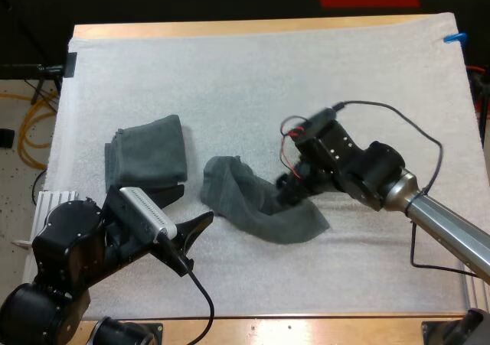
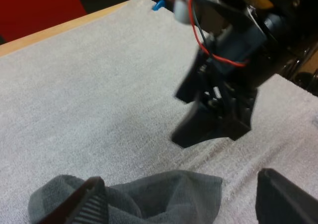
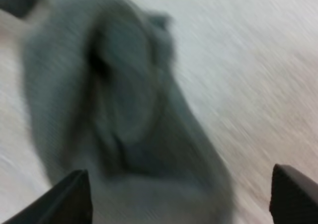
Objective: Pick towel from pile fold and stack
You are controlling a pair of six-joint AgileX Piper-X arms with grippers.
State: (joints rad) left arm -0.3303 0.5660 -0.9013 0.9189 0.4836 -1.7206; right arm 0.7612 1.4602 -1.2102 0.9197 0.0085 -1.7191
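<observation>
A crumpled dark grey-green towel (image 1: 260, 205) lies stretched out on the white mat, a little right of centre. A folded towel (image 1: 145, 155) rests flat to its left. My right gripper (image 1: 294, 189) hangs low over the crumpled towel's right part, its fingers apart above the cloth (image 3: 129, 110). My left gripper (image 1: 187, 211) is open near the mat's front, just left of the crumpled towel's near end. From the left wrist, the towel's edge (image 2: 154, 196) lies between my spread fingers (image 2: 87, 204), with the right gripper (image 2: 213, 119) beyond it.
The white mat (image 1: 253, 77) stretches bare toward the table's far side. The table's wooden front edge (image 1: 306, 330) runs close below the left arm. The folded towel sits right beside the left gripper.
</observation>
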